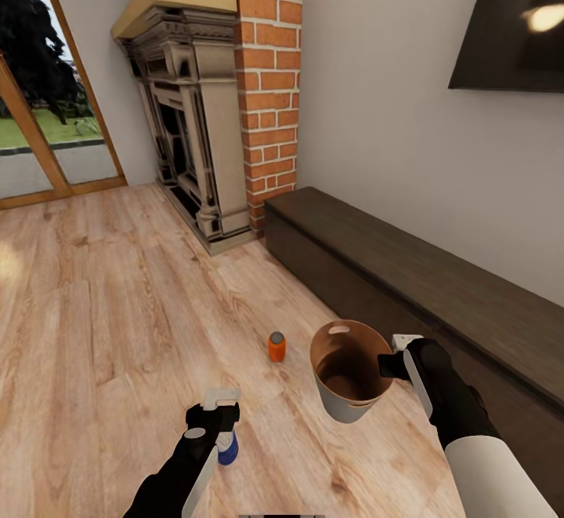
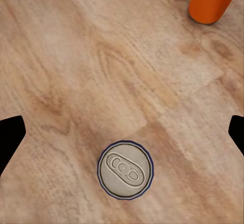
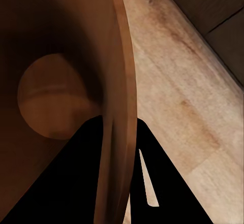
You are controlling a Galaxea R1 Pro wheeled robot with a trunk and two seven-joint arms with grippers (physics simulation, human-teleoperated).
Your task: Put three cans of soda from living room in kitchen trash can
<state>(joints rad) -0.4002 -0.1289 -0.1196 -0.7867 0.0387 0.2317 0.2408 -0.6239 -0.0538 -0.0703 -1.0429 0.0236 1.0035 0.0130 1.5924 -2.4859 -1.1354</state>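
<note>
Nearest the lens, the robot's black left gripper (image 1: 219,414) hangs over a small dark blue soda can with a grey top (image 1: 227,447) standing upright on the warm brown plank floor (image 1: 102,322) of the living room. From the left wrist camera the can's lid (image 2: 125,169) sits between the two dark fingertips (image 2: 10,132), which stand wide apart and well clear of it, so the jaws are spread and hold nothing. A bright orange soda can (image 1: 276,346) stands upright a little farther off on the planks, between the blue can and the bucket. The right gripper (image 1: 394,361) is clamped on the rim of a small round tapered bucket, pale grey-white outside and orange-brown inside (image 1: 350,381), holding it off the floor beside a long low dark-wood cabinet (image 1: 439,283); the wrist camera shows its fingers (image 3: 76,183) straddling the bucket wall (image 3: 119,107). A red-brick fireplace (image 1: 266,87) rises behind. The pickup of the blue can appears to be the step in hand: the next move calls for lowering the left arm, centring the can and closing on its sides.
</note>
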